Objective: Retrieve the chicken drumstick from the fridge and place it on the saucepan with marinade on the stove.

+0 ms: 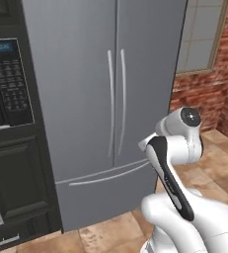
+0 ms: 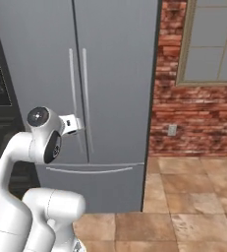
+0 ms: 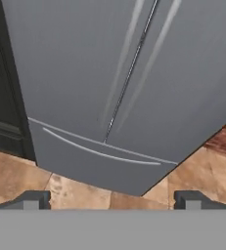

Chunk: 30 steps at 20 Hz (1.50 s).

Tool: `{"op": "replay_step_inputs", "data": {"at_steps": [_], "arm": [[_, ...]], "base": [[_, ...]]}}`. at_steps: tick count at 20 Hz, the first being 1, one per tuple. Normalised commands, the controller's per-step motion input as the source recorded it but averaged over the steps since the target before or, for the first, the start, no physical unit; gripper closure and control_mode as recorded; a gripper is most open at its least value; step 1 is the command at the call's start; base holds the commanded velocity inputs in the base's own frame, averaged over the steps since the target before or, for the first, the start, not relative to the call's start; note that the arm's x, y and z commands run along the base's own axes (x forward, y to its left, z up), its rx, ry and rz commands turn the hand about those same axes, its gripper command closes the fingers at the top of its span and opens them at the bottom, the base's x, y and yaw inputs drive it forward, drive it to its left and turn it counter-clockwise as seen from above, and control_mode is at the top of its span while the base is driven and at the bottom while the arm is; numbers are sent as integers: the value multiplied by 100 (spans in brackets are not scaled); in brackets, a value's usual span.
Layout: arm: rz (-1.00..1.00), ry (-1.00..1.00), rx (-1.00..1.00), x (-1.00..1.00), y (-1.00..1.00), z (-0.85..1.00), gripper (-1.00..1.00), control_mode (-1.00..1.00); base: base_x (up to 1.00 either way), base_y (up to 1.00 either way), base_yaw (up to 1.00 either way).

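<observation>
Nothing of the task is done yet, as far as I can judge. I have the base parked in front of the fridge (image 1: pixel 100 99), and both its doors and the bottom drawer are shut, the two long handles (image 2: pixel 78 98) side by side at the middle seam. The drumstick must be inside; I cannot see it. My fingers (image 3: pixel 112 200) stand spread wide with nothing between them, pointing at the lower part of the doors, well short of them. Left to do: open a door, find and grasp the drumstick, drive to the stove, set it in the saucepan.
</observation>
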Motion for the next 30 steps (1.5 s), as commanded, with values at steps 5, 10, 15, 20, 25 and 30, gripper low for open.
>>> {"op": "replay_step_inputs", "data": {"at_steps": [5,10,15,20,25,30], "arm": [[0,0,0,0,0,0,-100,100],[0,0,0,0,0,0,-100,100],[0,0,0,0,0,0,-100,100],[0,0,0,0,0,0,-100,100],[0,0,0,0,0,0,-100,-100],[0,0,0,0,0,0,-100,-100]], "base": [[24,-4,6],[-39,-36,18],[0,-1,0],[-15,-30,0],[0,0,0],[0,0,0]]}}
